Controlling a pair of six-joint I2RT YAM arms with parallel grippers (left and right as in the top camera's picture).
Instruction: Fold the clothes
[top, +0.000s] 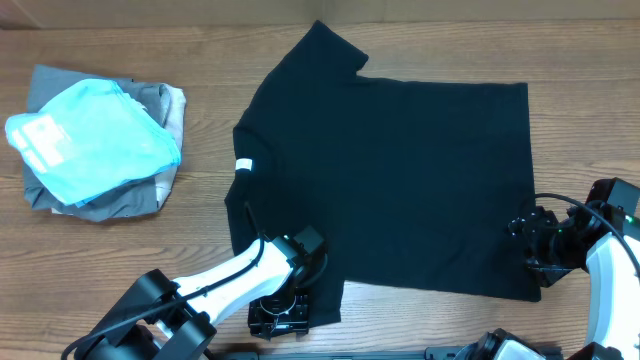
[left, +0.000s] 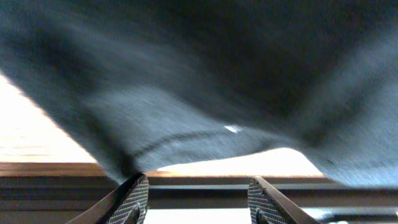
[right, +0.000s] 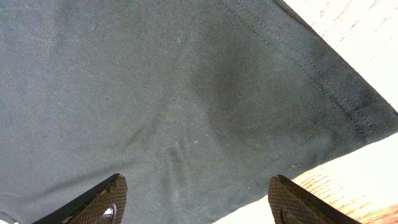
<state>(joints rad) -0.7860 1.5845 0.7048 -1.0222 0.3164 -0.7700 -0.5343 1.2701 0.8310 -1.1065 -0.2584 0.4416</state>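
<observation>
The clothes, a black T-shirt (top: 400, 170), lie spread flat on the wooden table with the neck and its white tag (top: 243, 166) to the left. My left gripper (top: 285, 305) is at the near sleeve by the table's front edge. In the left wrist view it (left: 199, 193) is open, nothing lies between the fingers, and blurred black fabric (left: 205, 81) hangs just above them. My right gripper (top: 522, 245) is at the hem's near right corner. In the right wrist view it (right: 196, 199) stands open over the shirt's hem corner (right: 348, 106).
At the far left sits a pile with a light blue printed garment (top: 95, 135) on top of grey folded garments (top: 140, 195). Bare wood (top: 580, 120) shows to the right of the shirt. The table's front edge (left: 199, 169) runs close behind the left gripper.
</observation>
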